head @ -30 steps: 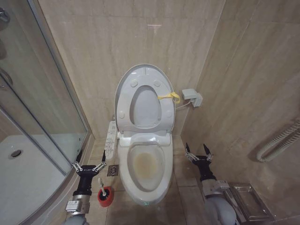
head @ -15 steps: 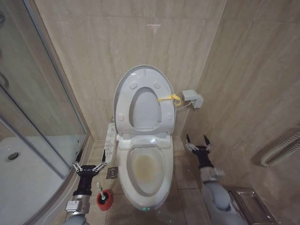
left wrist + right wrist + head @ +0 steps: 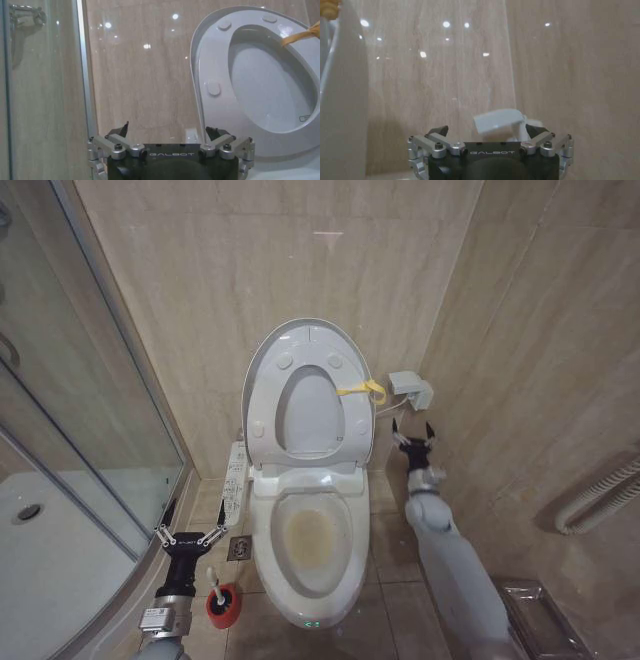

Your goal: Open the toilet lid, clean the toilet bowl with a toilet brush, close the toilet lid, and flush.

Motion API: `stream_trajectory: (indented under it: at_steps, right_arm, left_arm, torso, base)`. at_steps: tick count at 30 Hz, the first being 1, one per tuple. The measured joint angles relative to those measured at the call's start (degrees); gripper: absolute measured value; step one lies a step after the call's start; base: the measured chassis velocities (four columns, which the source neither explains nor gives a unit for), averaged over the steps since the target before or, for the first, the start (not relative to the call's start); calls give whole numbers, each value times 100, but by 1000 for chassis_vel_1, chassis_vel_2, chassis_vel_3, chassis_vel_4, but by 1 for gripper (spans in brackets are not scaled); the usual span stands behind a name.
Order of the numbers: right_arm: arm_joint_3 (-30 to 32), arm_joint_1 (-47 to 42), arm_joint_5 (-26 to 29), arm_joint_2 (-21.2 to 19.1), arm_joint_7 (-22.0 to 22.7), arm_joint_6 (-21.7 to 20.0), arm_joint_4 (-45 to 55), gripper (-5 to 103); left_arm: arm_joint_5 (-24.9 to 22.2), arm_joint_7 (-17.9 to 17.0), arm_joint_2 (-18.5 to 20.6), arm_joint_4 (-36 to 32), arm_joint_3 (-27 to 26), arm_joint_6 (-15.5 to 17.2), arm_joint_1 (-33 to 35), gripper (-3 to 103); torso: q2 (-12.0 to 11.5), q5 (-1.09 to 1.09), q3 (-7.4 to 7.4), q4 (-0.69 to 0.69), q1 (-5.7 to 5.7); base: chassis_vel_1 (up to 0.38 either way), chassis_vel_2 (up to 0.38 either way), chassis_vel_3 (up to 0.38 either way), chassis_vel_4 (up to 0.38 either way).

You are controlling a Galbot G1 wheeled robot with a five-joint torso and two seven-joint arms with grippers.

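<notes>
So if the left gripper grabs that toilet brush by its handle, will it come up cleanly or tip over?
The toilet brush looks light and stiff: a slim white handle leaning in a small red holder. The holder is narrow-based and freestanding on the floor, so a sideways pull could probably tip it. The open left gripper hovers just beside it; a straight lift seems safest.

Glass shower door [image 3: 90, 380], floor drain [image 3: 241, 546] (square), wall box [image 3: 411, 388].

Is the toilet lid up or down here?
Up. The lid stands upright against the wall with the seat, leaving the stained bowl exposed.
</notes>
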Motion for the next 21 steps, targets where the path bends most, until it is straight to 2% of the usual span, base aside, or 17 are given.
stream_trajectory:
  at_steps: [6,16,21]
  right_arm:
    - [-193,555,-96,25,38,-1,-517,100]
    - [-407,967,-138,108,75,-8,-988,100]
    - [-619,1265,-129,192,186,-152,-1203,100]
  left_arm:
    - [0,1,0,0,0,0,0,100]
    - [0,1,0,0,0,0,1,100]
    - [0,1,0,0,0,0,0,100]
  torso:
    - [0,2,0,-1,0]
    - [0,1,0,-1,0]
    - [0,1,0,0,0]
  base:
    - [0,0,0,0]
    - [0,0,0,0]
    - [0,0,0,0]
